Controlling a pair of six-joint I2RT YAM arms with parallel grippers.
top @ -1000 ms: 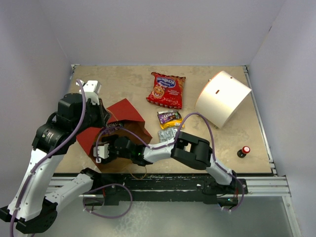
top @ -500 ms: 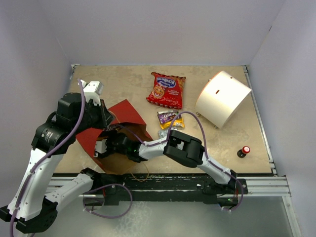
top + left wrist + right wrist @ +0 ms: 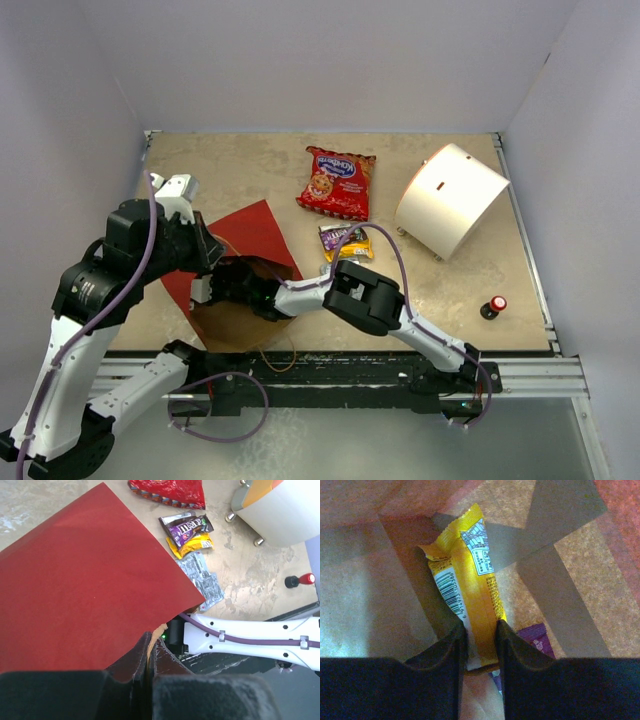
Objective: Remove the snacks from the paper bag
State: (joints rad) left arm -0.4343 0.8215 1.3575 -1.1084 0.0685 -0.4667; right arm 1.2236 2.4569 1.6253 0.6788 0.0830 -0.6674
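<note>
The paper bag (image 3: 250, 228), red outside and brown inside, lies on the table with its mouth toward the near edge. My left gripper (image 3: 150, 652) is shut on the bag's cord handle and holds the mouth up. My right gripper (image 3: 480, 632) is deep inside the bag, its jaws pressed against both sides of a yellow snack packet (image 3: 467, 585). A purple packet (image 3: 536, 637) lies partly under the right finger. Outside the bag lie the red cookie bag (image 3: 338, 183), the purple-and-yellow candy packet (image 3: 345, 240) and two silver foil packs (image 3: 202, 577).
A white cylinder (image 3: 452, 198) lies on its side at the back right. A small red-capped black object (image 3: 491, 306) stands near the right front edge. The right arm's forearm (image 3: 250, 635) stretches across the front of the bag's mouth.
My right gripper has moved lower and toward the back in the bag and its jaws have closed onto the yellow packet. The left arm shifted slightly toward the near edge, still holding the bag's handle.
</note>
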